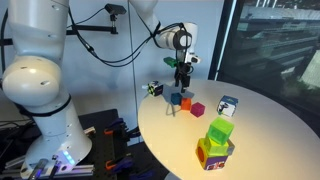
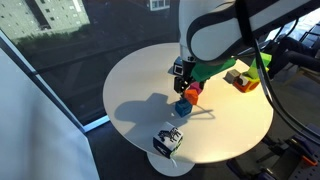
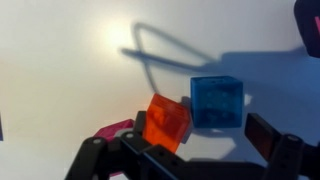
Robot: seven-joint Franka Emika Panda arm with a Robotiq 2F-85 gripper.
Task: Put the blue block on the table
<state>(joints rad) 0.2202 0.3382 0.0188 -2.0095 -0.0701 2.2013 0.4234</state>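
Item: blue block [image 3: 217, 102], small plain cube, apparently resting flat on the cream tabletop [image 3: 60, 60] and casting its own shadow, though the exterior views are too small to confirm full contact. Gripper [image 3: 180, 145]: released, its two fingers spread wide on either side and gripping nothing, poised above the block. Step in hand, by judgement: clearing away from the set-down block. This is best done by lifting straight up with the fingers wide, with no sideways drift that could catch an edge and drag the cube. Adjacent items: orange block [image 3: 168, 123], just beside the blue one and possibly touching its lower corner, lying between the fingers and the likeliest thing to be knocked; magenta block [image 3: 115, 130], near the orange one on its far side. Elsewhere on the tabletop, well apart: white-and-dark-blue patterned cube [image 1: 228, 105], dark multicoloured cube [image 1: 154, 89] near the rim, and stacked green blocks [image 1: 220, 130]. None of these obstruct a vertical exit.
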